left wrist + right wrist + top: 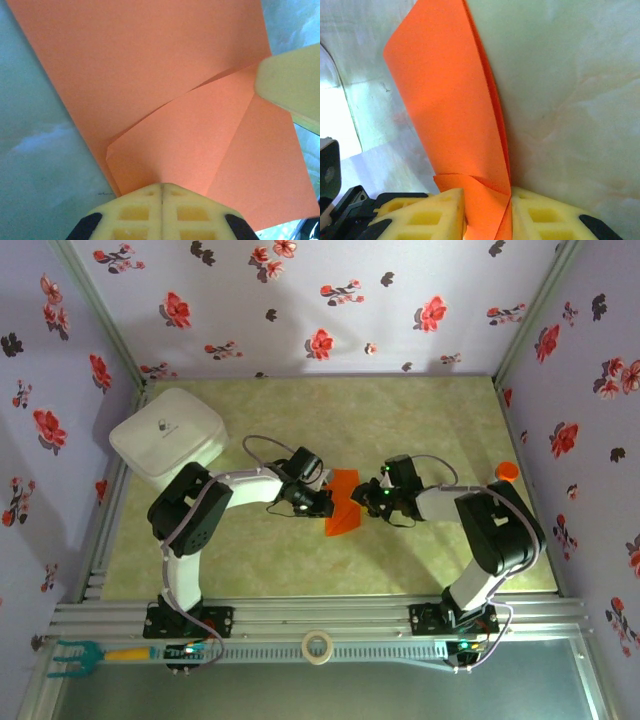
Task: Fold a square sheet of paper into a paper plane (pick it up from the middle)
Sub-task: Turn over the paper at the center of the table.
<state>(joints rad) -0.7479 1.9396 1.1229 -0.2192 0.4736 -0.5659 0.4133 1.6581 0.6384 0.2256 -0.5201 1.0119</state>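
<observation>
Starting with the top view, the square sheet of paper (343, 502) is seen in the middle of the table (400, 420), between the left gripper (322, 504) and the right gripper (366, 498). It is held by the left gripper only, most likely so that one side is steadied while the other is bent. A white tub (165, 435) and a small orange-capped bottle (507, 471) are set well apart from it, near the edges. How tightly the jaws are closed cannot be told from up here.

From the left wrist, more is shown. The left gripper (161, 187) is closed tight, pads together, and the near edge of the paper (150, 75) seems to be pinched in them. A folded flap (190, 135) is laid over the sheet with a slanted crease, so folding is judged to be begun, but no pointed plane is made yet. One yellow finger (287, 82) of the right gripper is seen at the far corner.

From the right wrist, the paper (450, 100) is seen lying on the table, doubled over. The right gripper (487, 200) is closing around it, a pad to each side, but the layers are not yet gripped by it. These thin stacked layers are hard to make out from above.
</observation>
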